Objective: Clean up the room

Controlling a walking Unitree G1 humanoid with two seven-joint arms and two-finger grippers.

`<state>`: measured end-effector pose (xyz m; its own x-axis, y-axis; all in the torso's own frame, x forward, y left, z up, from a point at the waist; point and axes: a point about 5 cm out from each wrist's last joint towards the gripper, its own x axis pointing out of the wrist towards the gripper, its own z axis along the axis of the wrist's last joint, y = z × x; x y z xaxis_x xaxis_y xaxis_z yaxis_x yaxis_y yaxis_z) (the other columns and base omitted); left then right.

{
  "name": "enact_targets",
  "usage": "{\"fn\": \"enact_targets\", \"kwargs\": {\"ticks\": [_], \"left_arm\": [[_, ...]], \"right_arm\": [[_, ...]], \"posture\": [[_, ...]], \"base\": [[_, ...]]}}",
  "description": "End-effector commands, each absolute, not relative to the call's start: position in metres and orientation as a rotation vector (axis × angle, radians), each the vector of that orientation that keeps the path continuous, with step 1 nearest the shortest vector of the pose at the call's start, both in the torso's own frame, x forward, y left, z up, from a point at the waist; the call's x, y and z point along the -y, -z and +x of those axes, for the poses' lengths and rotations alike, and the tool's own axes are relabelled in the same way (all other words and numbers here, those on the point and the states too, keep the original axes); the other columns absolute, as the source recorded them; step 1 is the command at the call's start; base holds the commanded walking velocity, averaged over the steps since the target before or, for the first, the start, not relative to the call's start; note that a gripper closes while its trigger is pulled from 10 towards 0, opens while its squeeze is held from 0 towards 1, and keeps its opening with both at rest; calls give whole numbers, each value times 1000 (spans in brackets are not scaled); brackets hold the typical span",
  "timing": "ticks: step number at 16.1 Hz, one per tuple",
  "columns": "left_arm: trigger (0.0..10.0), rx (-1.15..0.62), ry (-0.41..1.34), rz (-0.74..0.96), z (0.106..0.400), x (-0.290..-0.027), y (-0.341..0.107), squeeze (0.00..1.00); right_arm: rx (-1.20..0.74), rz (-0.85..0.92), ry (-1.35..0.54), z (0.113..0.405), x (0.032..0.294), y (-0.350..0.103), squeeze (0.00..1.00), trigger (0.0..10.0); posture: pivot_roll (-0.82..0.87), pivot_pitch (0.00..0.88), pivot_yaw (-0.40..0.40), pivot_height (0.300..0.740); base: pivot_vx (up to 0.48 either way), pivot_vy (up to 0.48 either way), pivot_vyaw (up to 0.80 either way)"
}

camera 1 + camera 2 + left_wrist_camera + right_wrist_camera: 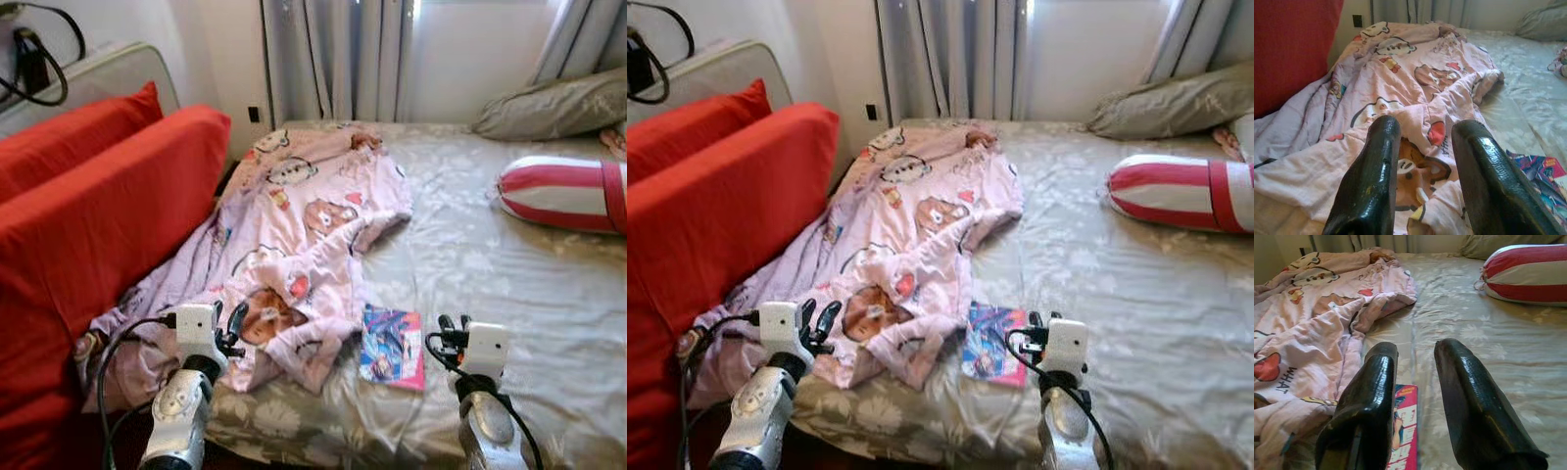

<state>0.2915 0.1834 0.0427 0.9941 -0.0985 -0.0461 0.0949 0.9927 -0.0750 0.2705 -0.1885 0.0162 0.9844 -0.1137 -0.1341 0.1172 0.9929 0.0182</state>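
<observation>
A rumpled pink cartoon-print blanket lies across the left half of the bed. A colourful magazine rests flat near the bed's front edge, just right of the blanket. My left gripper hovers open over the blanket's near corner; its fingers frame the blanket. My right gripper stands open just right of the magazine, which appears between its fingers as a pink-edged magazine.
A red sofa-bed cushion stands along the bed's left side. A red-and-white striped bolster and a grey pillow lie at the far right. Curtains hang behind the bed. Cables hang at the top left.
</observation>
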Motion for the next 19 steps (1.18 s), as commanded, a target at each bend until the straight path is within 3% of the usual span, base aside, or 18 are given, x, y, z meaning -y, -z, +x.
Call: {"fn": "enact_targets", "kwargs": {"ticks": [1,19], "left_arm": [[10000,-49,89,-80,294,-187,-45,0],[10000,-72,103,-97,297,-185,-45,0]], "right_arm": [[-137,25,116,270,188,-15,0,10000],[-173,41,84,271,183,-11,0,10000]], "posture": [[-35,0,62,657],[-33,0,70,644]], "base": [[0,0,0],[0,0,0]]}}
